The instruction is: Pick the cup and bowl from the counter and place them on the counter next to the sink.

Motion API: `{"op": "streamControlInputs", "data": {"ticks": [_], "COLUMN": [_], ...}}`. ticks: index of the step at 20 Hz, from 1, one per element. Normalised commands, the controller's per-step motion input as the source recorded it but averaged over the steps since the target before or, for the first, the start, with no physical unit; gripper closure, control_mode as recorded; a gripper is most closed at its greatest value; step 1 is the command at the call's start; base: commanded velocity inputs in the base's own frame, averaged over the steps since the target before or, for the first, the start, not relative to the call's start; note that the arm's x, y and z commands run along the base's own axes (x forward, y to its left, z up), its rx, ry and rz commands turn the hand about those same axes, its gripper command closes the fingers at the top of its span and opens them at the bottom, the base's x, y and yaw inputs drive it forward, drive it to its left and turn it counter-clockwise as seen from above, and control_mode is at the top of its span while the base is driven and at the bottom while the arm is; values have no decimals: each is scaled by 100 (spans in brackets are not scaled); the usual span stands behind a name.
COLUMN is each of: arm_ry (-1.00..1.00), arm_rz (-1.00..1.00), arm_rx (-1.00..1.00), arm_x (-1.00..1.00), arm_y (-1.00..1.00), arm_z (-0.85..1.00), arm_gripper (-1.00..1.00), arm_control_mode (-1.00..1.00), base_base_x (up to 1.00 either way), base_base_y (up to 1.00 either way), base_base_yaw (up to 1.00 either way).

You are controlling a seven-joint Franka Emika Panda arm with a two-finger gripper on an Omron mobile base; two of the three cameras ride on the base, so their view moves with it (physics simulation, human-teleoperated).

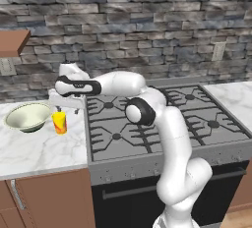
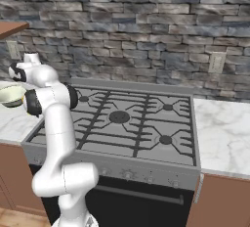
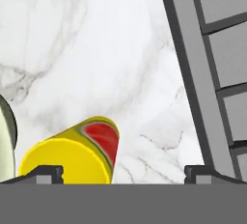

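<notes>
You see the gripper (image 3: 123, 172) with jaws spread wide, holding nothing, hovering just above the cup (image 1: 59, 122). The cup stands upright on the counter (image 1: 39, 148), left of the stove (image 1: 162, 119) (near its edge) and just beside the bowl (image 1: 27, 117). In hand view, cup sits nearer the left fingertip; approx. alignment is off-centre.
</notes>
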Motion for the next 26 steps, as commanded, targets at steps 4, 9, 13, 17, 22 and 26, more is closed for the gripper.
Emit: {"op": "streamControlInputs", "data": {"ticks": [4, 9, 13, 17, 22, 26], "arm_ry": [0, 0, 0, 0, 0, 0], "arm_rz": [0, 0, 0, 0, 0, 0], "arm_rx": [0, 0, 0, 0, 0, 0], "arm_x": [0, 0, 0, 0, 0, 0], "arm_y": [3, 6, 7, 2, 0, 0], "arm_z": [-29, -39, -40, -26, 0, 0], "arm_gripper": [-100, -100, -100, -100, 100, 100], "arm_control_mode": [-100, -100, -100, -100, -100, -100], "base_base_x": [0, 0, 0, 0, 0, 0], "base_base_y": [0, 0, 0, 0, 0, 0], "base_base_yaw": [0, 0, 0, 0, 0, 0]}}
